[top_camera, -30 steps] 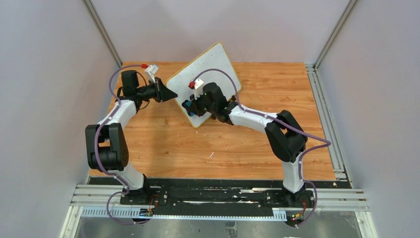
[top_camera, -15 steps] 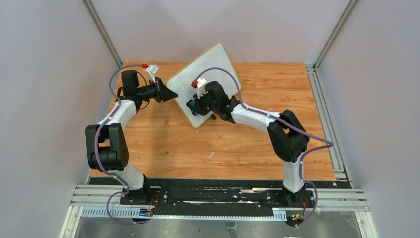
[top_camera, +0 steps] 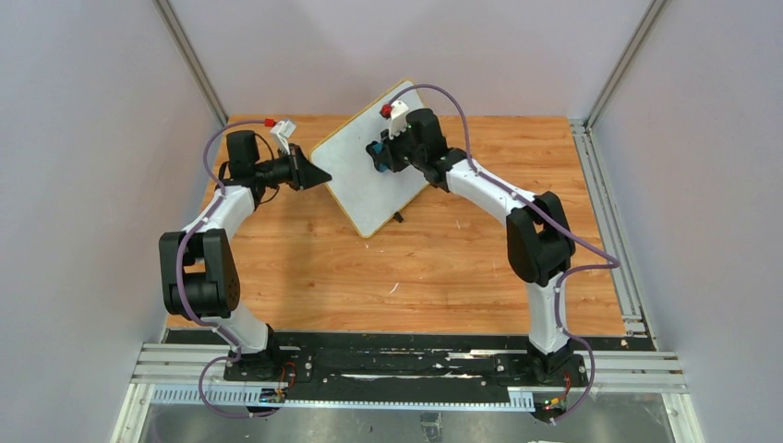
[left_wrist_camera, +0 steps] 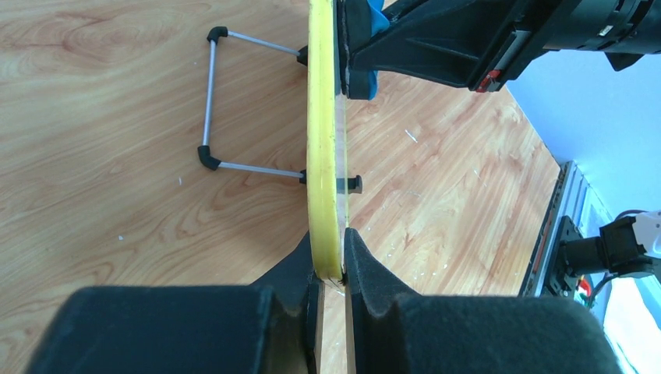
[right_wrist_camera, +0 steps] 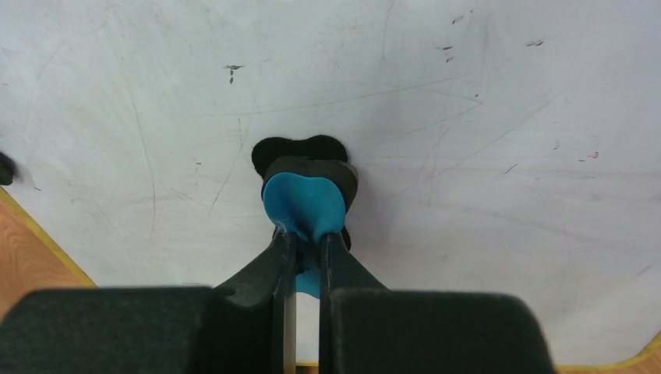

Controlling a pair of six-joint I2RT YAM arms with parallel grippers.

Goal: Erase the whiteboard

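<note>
The whiteboard (top_camera: 355, 175) stands tilted on the wooden table, white with a thin yellow frame. My left gripper (top_camera: 319, 175) is shut on its left edge; the left wrist view shows the yellow edge (left_wrist_camera: 323, 156) pinched between the jaws (left_wrist_camera: 331, 261). My right gripper (top_camera: 377, 154) is shut on a blue eraser (right_wrist_camera: 304, 206) and presses it against the middle of the board face (right_wrist_camera: 468, 117). The face shows only faint scratches and specks around the eraser. No red writing is visible.
The board's wire stand (left_wrist_camera: 210, 109) and a small black foot (left_wrist_camera: 355, 184) rest on the table behind it. A black foot shows below the board (top_camera: 397, 218). Grey walls and metal rails (top_camera: 609, 212) enclose the table.
My right gripper has slid the eraser from the lower part of the board up toward its far upper corner. The left gripper and the board have stayed in place.
</note>
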